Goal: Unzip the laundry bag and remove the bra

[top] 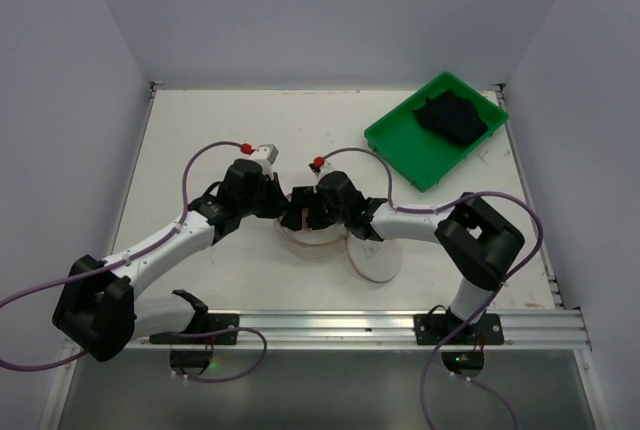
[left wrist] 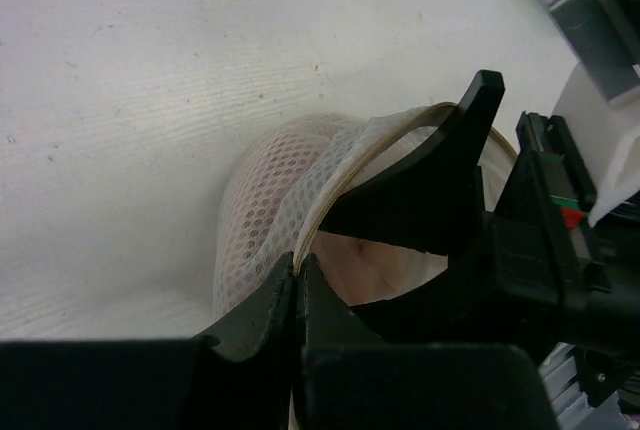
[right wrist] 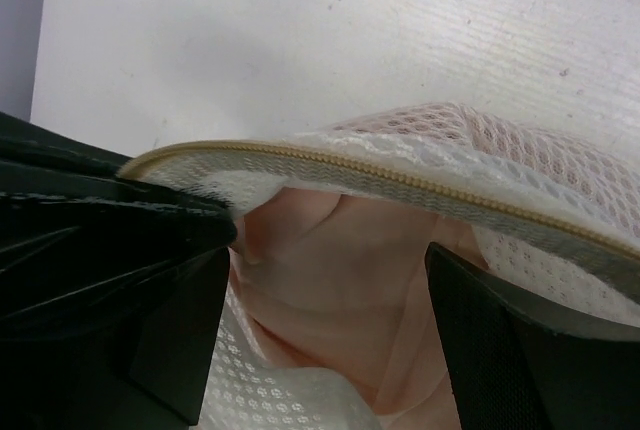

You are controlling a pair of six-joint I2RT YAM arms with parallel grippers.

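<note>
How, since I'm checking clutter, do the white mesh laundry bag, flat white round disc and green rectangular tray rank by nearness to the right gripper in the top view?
1. White mesh laundry bag, at the right gripper.
2. Flat white round disc, beside it, near side.
3. Green rectangular tray, far right corner.

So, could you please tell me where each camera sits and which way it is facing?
Top external: above, behind the bases, looking down on the table; both arms show.
Left wrist: looks along the left hand, shut on the laundry bag rim; right hand opposite.
Right wrist: looks between the right hand's open fingers into the bag.
Shared: both wrist views show the zipper and pink fabric.
</note>
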